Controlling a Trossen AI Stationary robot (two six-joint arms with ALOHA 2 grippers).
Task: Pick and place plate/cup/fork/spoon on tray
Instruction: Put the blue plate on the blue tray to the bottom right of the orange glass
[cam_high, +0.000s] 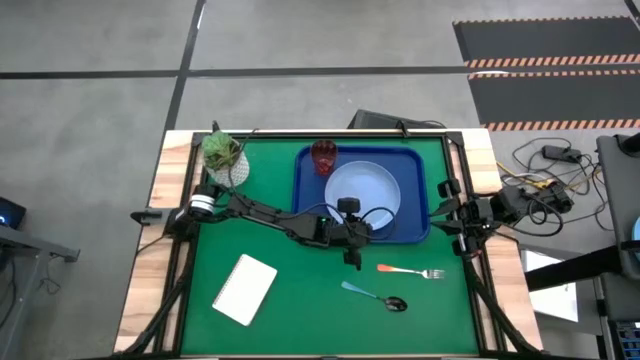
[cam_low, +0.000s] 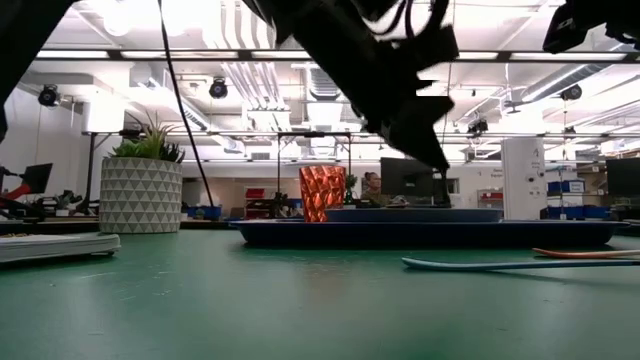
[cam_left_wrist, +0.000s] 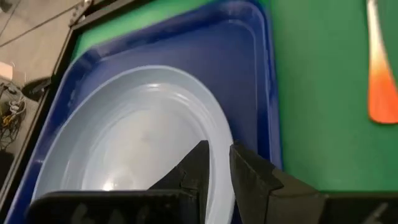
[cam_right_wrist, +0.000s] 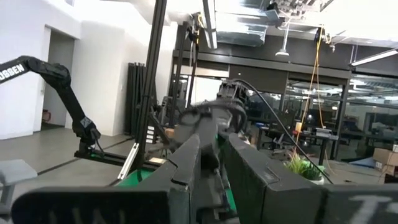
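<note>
Lower right of the high view: fork on green mat, likely light, stiff, slippery, best pinched mid-handle; left gripper empty, narrowly parted over tray edge beside plate; right gripper narrow, moving.

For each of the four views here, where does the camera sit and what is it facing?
High: overhead, straight down on the tray; both arms show.
Low: table height, level across the tray into the room; the arms hang in from above.
Left wrist: on the left arm, down at the plate; left gripper fingers slightly parted.
Right wrist: on the right arm, across into the room; right gripper fingers slightly parted, nothing between them.
Shared: high and low both show the cup.
</note>
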